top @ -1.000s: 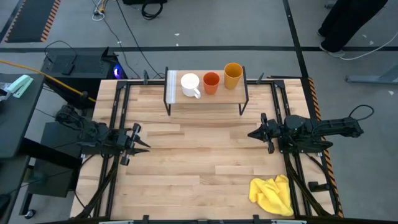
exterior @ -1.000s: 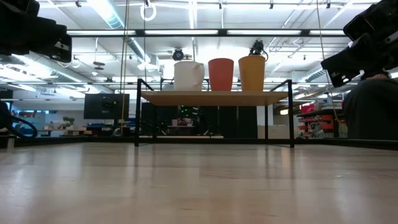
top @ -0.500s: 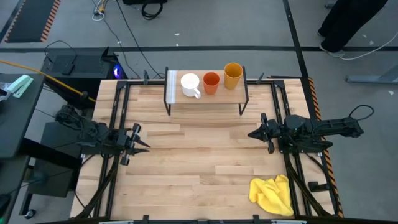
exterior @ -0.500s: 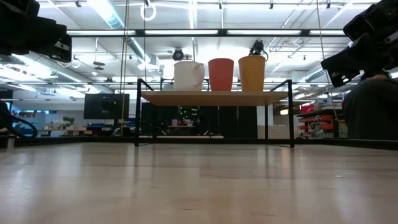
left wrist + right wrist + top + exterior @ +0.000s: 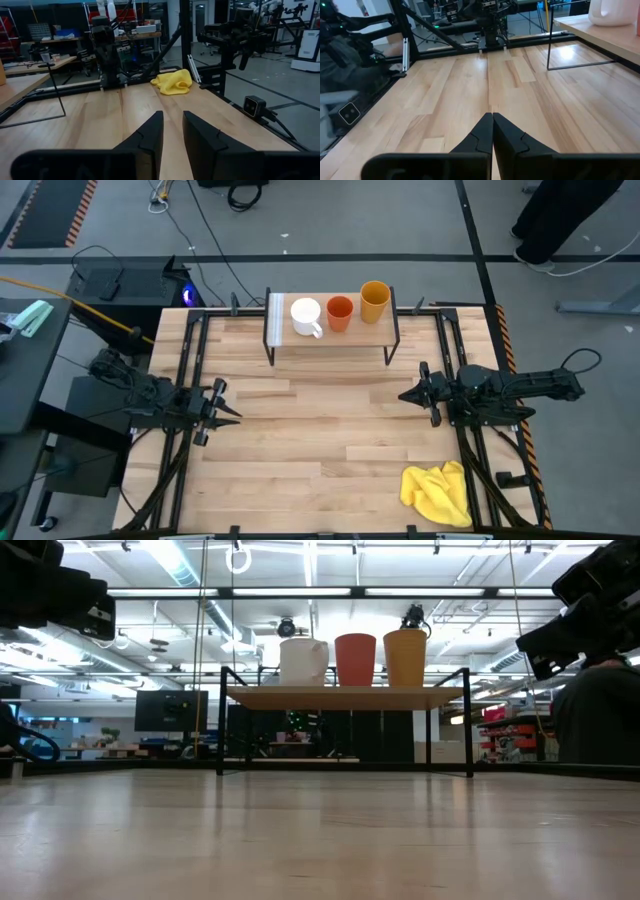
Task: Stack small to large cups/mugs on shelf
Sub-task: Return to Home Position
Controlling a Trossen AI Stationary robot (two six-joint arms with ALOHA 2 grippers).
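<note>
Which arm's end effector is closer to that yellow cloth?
Right. The right end effector is on the same side as the yellow cloth, slightly farther back; the left end effector is across the table.

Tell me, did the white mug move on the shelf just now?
No. The white mug sits in the same spot on the shelf, between the whitish strip and the red-orange cup.
</note>
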